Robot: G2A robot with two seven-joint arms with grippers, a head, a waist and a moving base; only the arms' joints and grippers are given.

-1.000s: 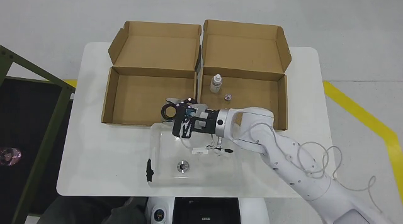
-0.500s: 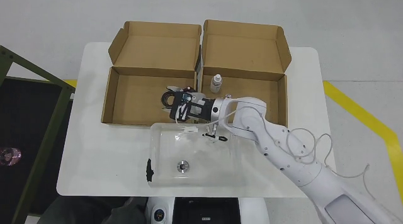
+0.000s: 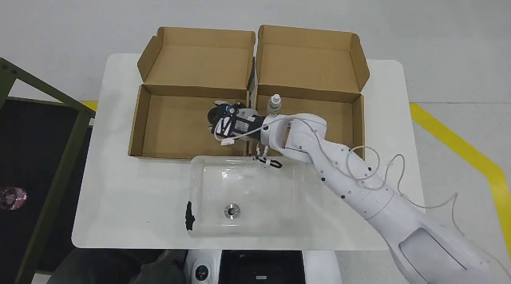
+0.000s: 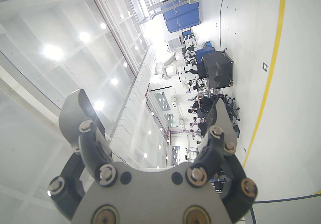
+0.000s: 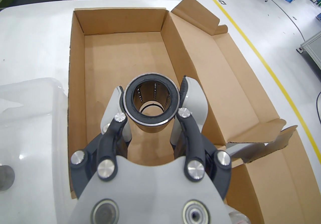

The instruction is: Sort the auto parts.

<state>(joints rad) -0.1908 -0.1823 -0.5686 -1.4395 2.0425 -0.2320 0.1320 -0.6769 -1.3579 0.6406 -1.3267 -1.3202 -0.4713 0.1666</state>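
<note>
Right pincer (image 5: 152, 88) clamps bearing (image 5: 153, 92) (between both fingers (image 5: 194, 95)) above cardboard box (image 5: 120, 59).

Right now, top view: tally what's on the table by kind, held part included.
Cardboard boxes: 2
Clear bin: 1
Bearing, held in the right gripper: 1
White bottle: 1
Round metal part in the bin: 1
Small black piece at the bin's rim: 1
Total: 7
</note>
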